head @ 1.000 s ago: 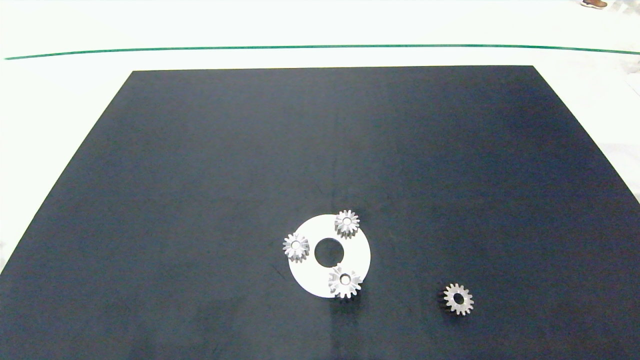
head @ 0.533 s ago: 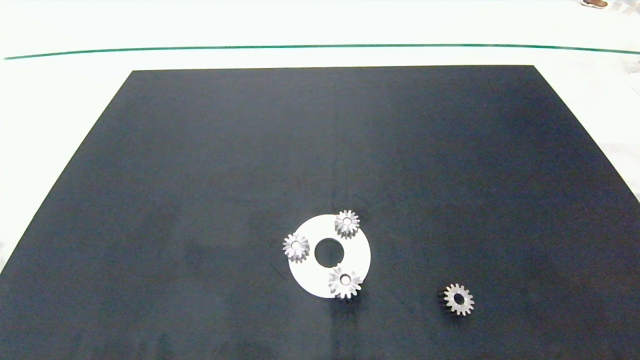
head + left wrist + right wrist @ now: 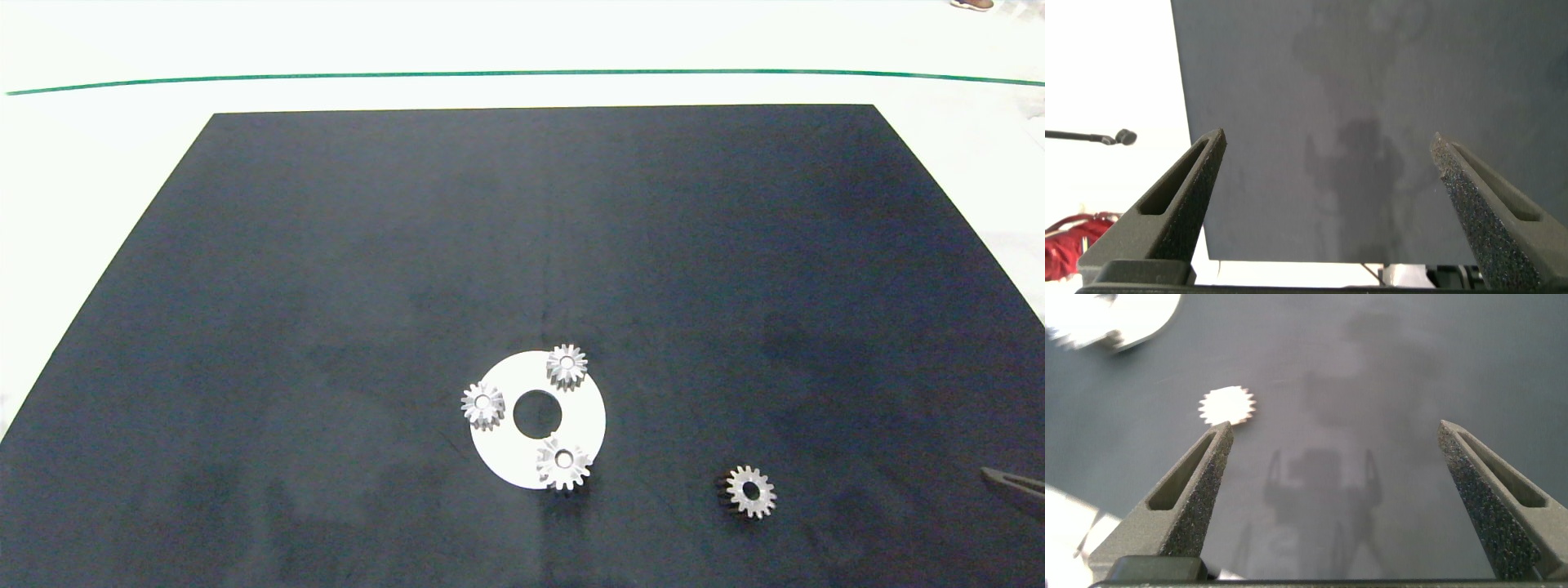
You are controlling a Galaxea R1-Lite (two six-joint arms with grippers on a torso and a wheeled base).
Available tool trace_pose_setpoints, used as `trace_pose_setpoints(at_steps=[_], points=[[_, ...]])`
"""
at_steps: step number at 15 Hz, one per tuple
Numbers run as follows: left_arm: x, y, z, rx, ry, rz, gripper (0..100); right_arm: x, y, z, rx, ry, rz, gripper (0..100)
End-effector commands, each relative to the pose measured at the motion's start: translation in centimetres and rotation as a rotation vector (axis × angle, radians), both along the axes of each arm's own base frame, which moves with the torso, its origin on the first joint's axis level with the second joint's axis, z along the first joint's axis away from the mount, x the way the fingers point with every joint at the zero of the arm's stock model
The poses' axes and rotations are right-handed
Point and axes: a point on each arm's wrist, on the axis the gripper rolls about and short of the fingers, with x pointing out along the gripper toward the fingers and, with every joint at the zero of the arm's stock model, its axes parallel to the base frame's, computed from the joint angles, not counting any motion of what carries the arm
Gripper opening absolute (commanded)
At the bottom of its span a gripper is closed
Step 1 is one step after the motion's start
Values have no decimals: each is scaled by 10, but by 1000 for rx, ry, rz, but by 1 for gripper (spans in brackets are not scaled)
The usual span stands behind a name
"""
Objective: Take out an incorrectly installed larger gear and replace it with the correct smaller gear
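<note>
Surface (image 3: 326, 286): black mat on a white floor crossed by a green line (image 3: 490, 74).

White disc (image 3: 504, 453): round plate with a centre hole, lying flat on the mat; cut off by the frame and blurred in the right wrist view.

Larger gear (image 3: 563, 463): star-toothed, seated at the disc's near edge.

Two small gears (image 3: 566, 365) (image 3: 482, 403): mounted at the disc's far and left edges.

Smaller gear (image 3: 750, 491): flat on the mat, well apart from the disc, to its right (overexposed in the right wrist view, teeth barely legible).

Right gripper (image 3: 1331, 498): fingers spread wide, empty, near the smaller gear. Only a dark tip (image 3: 1016, 483) shows at the head view's right edge; a second ago none did.

Left gripper (image 3: 1327, 204): spread wide, empty, over bare mat; outside the head view.

Shoe (image 3: 971, 4): cropped at the top edge.
</note>
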Motion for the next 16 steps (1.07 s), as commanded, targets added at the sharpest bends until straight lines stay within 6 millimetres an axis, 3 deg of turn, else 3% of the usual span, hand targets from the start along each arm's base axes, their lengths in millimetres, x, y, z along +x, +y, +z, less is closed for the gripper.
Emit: trace_pose_setpoints(at_steps=[1,3,7,13,16], points=[[-13,0,3,-2,-47,8,100,36,42,24,-133,145,208,100],[-19,-1,4,-1,-67,7,100,60,64,21,-240,190,248,100],[-20,-1,4,-1,-72,10,100,82,104,7,-397,221,334,100],[-23,-1,3,-1,-69,5,100,112,151,12,-404,205,431,100],[1,0,2,-43,3,23,100,123,179,15,-410,208,483,100]])
